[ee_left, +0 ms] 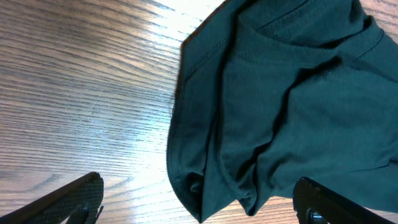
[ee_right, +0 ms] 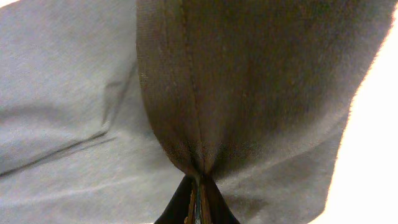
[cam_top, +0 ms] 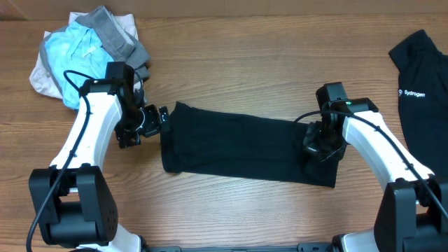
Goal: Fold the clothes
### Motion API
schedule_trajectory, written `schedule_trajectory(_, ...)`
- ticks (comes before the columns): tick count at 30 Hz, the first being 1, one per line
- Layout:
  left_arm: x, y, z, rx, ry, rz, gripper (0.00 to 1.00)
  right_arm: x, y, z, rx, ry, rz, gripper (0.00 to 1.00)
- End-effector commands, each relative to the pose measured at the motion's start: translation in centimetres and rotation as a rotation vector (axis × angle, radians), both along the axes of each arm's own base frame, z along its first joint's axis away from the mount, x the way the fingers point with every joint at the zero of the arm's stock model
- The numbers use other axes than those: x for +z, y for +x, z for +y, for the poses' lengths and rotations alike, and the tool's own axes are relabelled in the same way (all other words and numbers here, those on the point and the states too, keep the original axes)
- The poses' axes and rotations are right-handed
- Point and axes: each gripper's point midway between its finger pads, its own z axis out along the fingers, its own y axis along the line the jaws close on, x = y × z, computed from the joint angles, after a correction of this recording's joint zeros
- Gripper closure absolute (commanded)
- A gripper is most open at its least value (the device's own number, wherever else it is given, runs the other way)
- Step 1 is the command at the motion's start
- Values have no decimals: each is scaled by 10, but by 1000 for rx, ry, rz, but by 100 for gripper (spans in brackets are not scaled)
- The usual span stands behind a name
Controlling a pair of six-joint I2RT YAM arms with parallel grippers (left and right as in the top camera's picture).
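Right pincer point(ee_right: 198, 208): pressed together on a raised ridge of black cloth, pinching the clothes point(cam_top: 238, 147) at their right end. Left pincer point(cam_top: 152, 122): spread, at the left end of the clothes; between its fingers point(ee_left: 68, 199) only wood and the rumpled hem show, and contact with the cloth cannot be told. The clothes lie as a long folded band across the middle of the wooden surface point(cam_top: 245, 70), between the two arms. Light-blue, grey and beige bundle point(cam_top: 84, 45) at the far left, behind the left arm. Black garment with white "hydrogen" lettering point(cam_top: 420, 77) at the right edge, well apart from the band
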Motion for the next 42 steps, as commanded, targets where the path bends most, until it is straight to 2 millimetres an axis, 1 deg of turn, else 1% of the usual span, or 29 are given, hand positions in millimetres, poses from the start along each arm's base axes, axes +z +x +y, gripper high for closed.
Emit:
schedule_trajectory(1,-3,-1,-1,1,5,7,0,14,8,29,45,121,-47,96)
schedule_trajectory(5,-3,-1,-1,1,5,7,0,11,7,47,110,119,-67,96)
schedule_trajectory(8,-3,-1,-1,1,6,7,0,1,1,57,117,92,-67,96)
schedule_trajectory(10,-3,-1,-1,1,6,7,0,-6,-4,57,100,51,-55,96)
schedule_trajectory(11,-3,-1,-1,1,6,7,0,-9,-6,55,92,30,-49,95)
schedule_trajectory(12,-3,-1,-1,1,6,7,0,-11,-7,53,79,11,-44,87)
schedule_trajectory(13,-3,-1,-1,1,6,7,0,-13,-8,52,71,2,-39,82)
schedule_trajectory(18,-3,-1,-1,1,6,8,0,-14,-9,52,67,4,-36,80)
schedule_trajectory(21,-3,-1,-1,1,6,7,0,-13,-7,52,67,4,-40,83)
schedule_trajectory(24,-3,-1,-1,1,6,7,0,-3,0,55,66,11,-61,85)
schedule_trajectory(26,-3,-1,-1,1,6,7,0,13,9,57,66,17,-86,86)
schedule_trajectory(28,-3,-1,-1,1,6,7,0,34,19,57,56,25,-115,86)
schedule_trajectory(30,-3,-1,-1,1,6,7,0,54,28,53,45,30,-140,85)
schedule_trajectory(32,-3,-1,-1,1,6,6,0,69,37,44,48,31,-159,85)
schedule_trajectory(33,-3,-1,-1,1,6,6,0,74,40,40,52,39,-164,85)
schedule_trajectory(36,-3,-1,-1,1,6,6,0,77,45,23,23,93,-163,81)
schedule_trajectory(38,-3,-1,-1,1,5,6,0,74,47,9,-12,142,-155,78)
schedule_trajectory(39,-3,-1,-1,1,6,5,0,72,47,0,-42,153,-148,75)
schedule_trajectory(40,-3,-1,-1,1,6,5,0,69,46,-8,-67,158,-142,68)
schedule_trajectory(41,-3,-1,-1,1,6,4,0,64,45,-18,-82,148,-132,58)
schedule_trajectory(42,-3,-1,-1,1,6,4,0,59,42,-26,-82,128,-122,51)
